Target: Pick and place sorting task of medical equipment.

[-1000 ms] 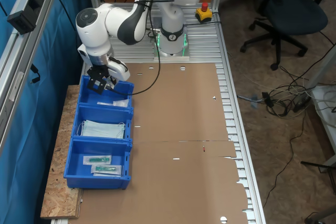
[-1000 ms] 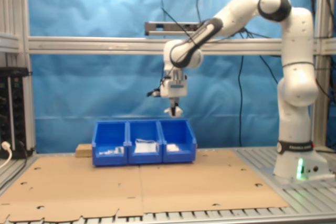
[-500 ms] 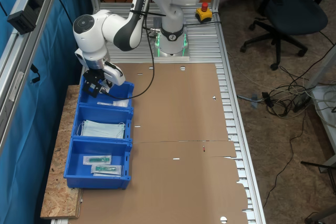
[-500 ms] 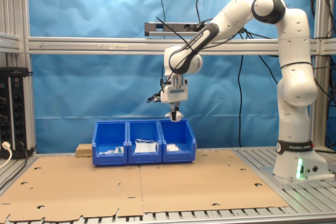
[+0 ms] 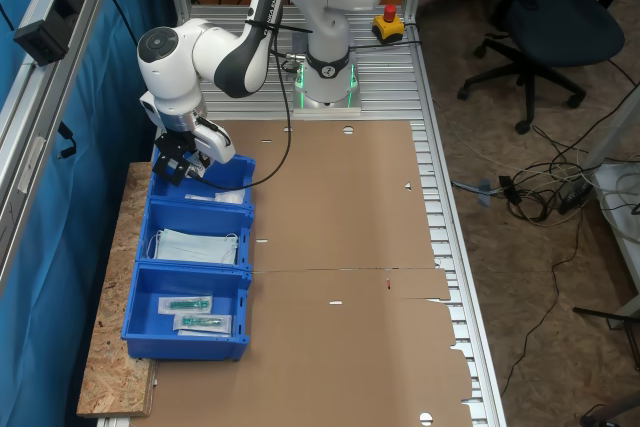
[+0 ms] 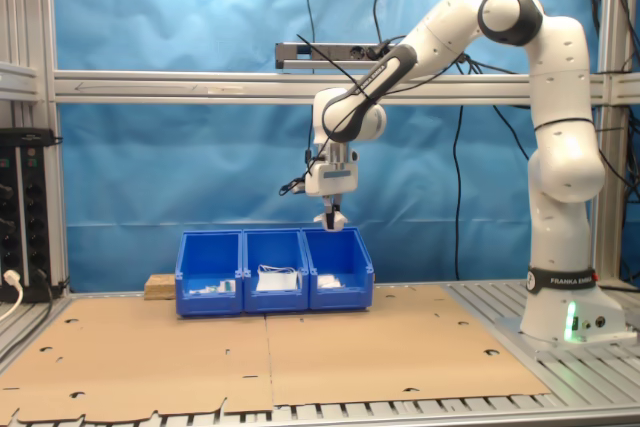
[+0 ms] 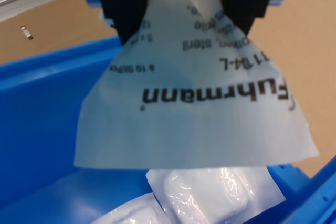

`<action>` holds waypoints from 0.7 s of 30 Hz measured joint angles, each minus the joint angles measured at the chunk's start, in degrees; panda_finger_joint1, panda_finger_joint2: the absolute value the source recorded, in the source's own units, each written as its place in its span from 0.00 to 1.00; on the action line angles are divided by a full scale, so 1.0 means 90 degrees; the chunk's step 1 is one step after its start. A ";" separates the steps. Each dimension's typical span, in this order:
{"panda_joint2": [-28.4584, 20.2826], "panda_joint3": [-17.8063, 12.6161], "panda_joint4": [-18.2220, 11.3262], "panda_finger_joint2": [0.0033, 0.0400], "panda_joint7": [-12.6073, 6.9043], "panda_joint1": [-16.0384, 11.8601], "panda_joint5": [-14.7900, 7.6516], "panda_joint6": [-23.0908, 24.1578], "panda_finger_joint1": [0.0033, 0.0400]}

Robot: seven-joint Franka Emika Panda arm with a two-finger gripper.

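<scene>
**Sachet held above the end bin**

The gripper (image 7: 181, 3) is clamped on a flat white sachet (image 7: 194, 108), its two black fingers (image 7: 123, 9) pinching the top edge so the thin, slightly crumpled packet hangs down with grey print across it. In the first exterior view the gripper (image 5: 172, 165) hangs over the bin nearest the robot base; in the second exterior view it (image 6: 331, 219) sits above the bin at the second exterior view's right end of the row.

Below it, the wrist view shows two glossy, padded white packets (image 7: 207, 198) lying on the blue plastic floor of that bin (image 7: 37, 129).

Three blue open-top bins (image 5: 190, 277) stand side by side in a row. The middle one holds pale-blue folded face masks (image 5: 195, 246); the far one holds two long clear packets with teal items (image 5: 203, 322).

The bins rest partly on a chipboard slab (image 5: 110, 367) beside flat brown cardboard sheets (image 5: 350, 277) with small cut-outs, laid over a ribbed aluminium table (image 5: 440, 217). Blue curtain (image 6: 150, 157) backs the cell; a black office chair (image 5: 550, 17) and loose cables (image 5: 540, 187) occupy the floor.
</scene>
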 joint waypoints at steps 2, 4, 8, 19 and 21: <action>0.0000 0.0000 0.0000 0.12 0.0000 0.0000 0.0000 0.0017 0.12; 0.0000 -0.0001 0.0000 0.12 0.0000 0.0000 0.0000 0.0031 0.12; 0.0000 -0.0001 0.0000 0.12 0.0000 0.0000 0.0000 0.0048 0.12; 0.0000 -0.0001 0.0000 0.58 0.0000 0.0000 0.0000 0.0067 0.58; 0.0000 -0.0001 0.0000 0.58 0.0000 0.0000 0.0000 0.0068 0.58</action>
